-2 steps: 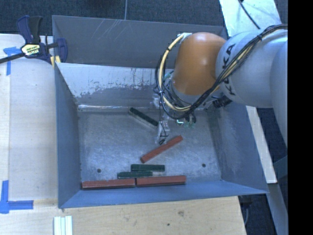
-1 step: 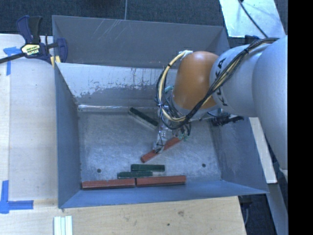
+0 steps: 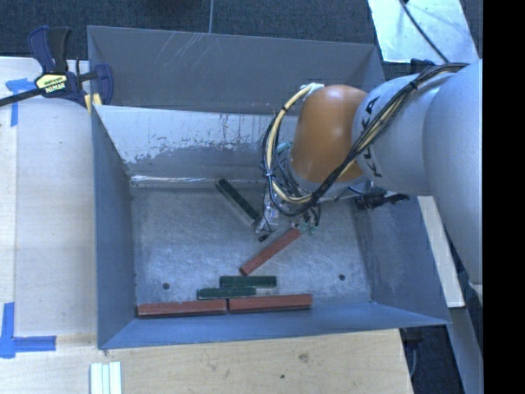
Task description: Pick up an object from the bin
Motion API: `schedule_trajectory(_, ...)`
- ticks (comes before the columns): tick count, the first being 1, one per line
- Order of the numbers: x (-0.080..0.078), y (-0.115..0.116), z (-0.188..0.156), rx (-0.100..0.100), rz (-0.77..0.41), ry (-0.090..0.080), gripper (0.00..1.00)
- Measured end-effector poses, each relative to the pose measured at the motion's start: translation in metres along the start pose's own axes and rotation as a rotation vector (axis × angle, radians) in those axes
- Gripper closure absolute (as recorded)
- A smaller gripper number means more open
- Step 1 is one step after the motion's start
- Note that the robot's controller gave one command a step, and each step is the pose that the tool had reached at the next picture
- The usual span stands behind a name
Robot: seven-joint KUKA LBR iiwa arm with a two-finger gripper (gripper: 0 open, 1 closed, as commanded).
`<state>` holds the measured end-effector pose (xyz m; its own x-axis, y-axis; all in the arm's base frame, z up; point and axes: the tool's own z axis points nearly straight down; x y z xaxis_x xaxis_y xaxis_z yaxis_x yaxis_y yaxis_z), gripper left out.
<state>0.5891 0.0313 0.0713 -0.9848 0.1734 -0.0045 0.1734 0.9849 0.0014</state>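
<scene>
- The thing nearest your gripper [image 3: 265,224] is a red-brown bar [image 3: 271,253]. It lies slantwise in the middle of the bin [image 3: 115,220] floor, with its upper end just beside the gripper and its lower end pointing toward the front wall.
- Expect it to be stiff, light and flat, probably wood or plastic. It should not give when squeezed, but a low bar lying flat on metal offers little to bite on and may slide.
- Take it across its narrow width, near the middle of its length. A hold at one end would likely let it tip or swing.
- You cannot tell whether the gripper is released or clenched, because the wrist's cables [image 3: 283,183] and the orange cover [image 3: 328,134] crowd over it. Do not count anything as held.
- A dark bar [image 3: 236,197] lies slanted toward the back wall, and its lower end is also near the gripper. Take care not to catch both bars.
- Further out, near the front wall, lie two short green bars [image 3: 238,285].
- In front of them, two long red-brown bars [image 3: 182,308] lie end to end along the foot of the wall, well apart from the gripper.
</scene>
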Motion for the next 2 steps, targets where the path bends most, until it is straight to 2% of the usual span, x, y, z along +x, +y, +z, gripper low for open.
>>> schedule_trajectory(1,0.001,0.0,0.001,0.0,0.0,0.002,0.0)
schedule_trajectory(2,0.019,-0.02,-0.024,0.001,-0.247,0.005,0.0)
